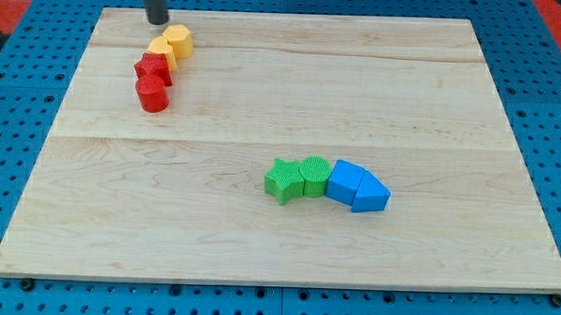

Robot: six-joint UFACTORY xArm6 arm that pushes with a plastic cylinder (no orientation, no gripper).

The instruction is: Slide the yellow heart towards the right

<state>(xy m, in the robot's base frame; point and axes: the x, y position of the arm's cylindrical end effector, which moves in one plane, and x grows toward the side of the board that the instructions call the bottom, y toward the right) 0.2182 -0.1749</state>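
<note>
A yellow many-sided block sits near the board's upper-left corner, just right of and a little below my tip (158, 21), which stands close beside it, perhaps touching; I cannot tell from here. There is no hand on this arm to be wide or narrow: it ends in a bare dark rod and holds nothing.

Pressed against it, lower and to its left, is the yellow heart, directly below my tip. Below that come a red block (154, 69) and a red cylinder (153, 94), all four touching in a short diagonal chain.

What worries me is that chain. If my tip comes in too low, it would likely catch the reds too and drag them along. If it meets the heart off-centre, I'd expect the heart to spin or slip toward the board's top edge instead of travelling right.

Well away from my tip, down and to the right, lies another touching row: a green star (282, 181), a green rounded block (314, 175), and two blue blocks (348, 180) (370, 194).

Count: two yellow, two red, two green, two blue, eight in all, on one wooden board (432, 107).
</note>
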